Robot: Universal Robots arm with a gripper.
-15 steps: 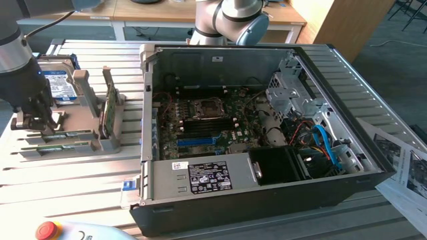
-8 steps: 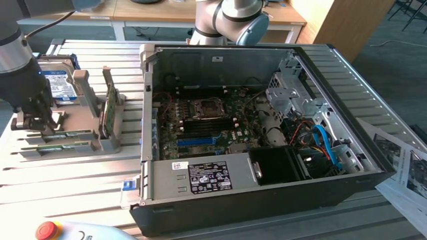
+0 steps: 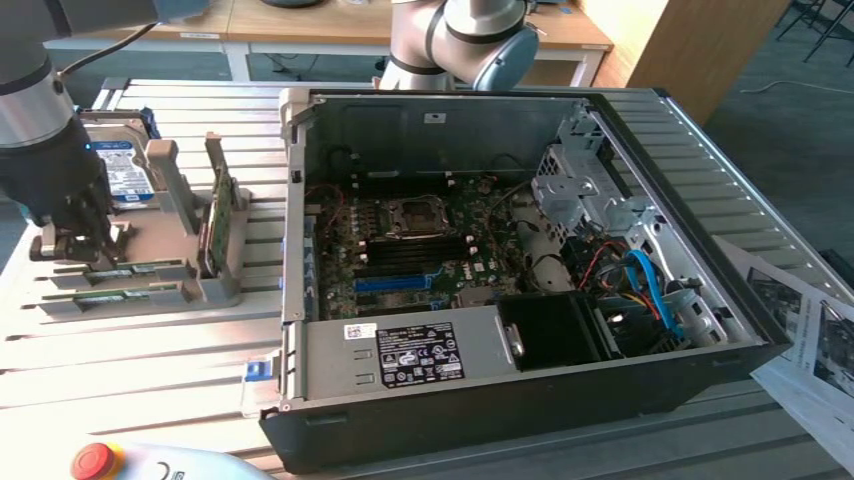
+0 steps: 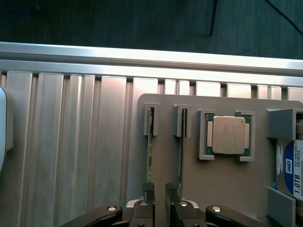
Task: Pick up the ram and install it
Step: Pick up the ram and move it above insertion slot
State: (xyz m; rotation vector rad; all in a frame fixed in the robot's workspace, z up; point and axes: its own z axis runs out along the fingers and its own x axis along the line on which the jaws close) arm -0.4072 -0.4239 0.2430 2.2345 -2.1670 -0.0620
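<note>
Two green ram sticks stand on edge in slots of the grey holder point(image 4: 165, 156), one ram point(image 4: 150, 142) beside the other point(image 4: 181, 151). My gripper point(image 4: 160, 189) hovers just above their near ends. Its fingers are apart with nothing between them, and each fingertip point(image 4: 148, 189) lines up roughly over one stick. In the exterior view the gripper point(image 3: 80, 245) is low over the holder at the exterior view's left, with the ram sticks point(image 3: 120, 272) lying beside it. The open computer case point(image 3: 296, 250) shows the motherboard point(image 3: 400, 250) with blue slots point(image 3: 400, 283).
A square metal CPU chip point(image 4: 228, 135) and a hard drive point(image 4: 293, 172) sit in the same holder. Another green board point(image 3: 220, 215) stands upright in it. A red stop button point(image 3: 96, 460) is at the front, and papers point(image 3: 801, 340) lie at the exterior view's right.
</note>
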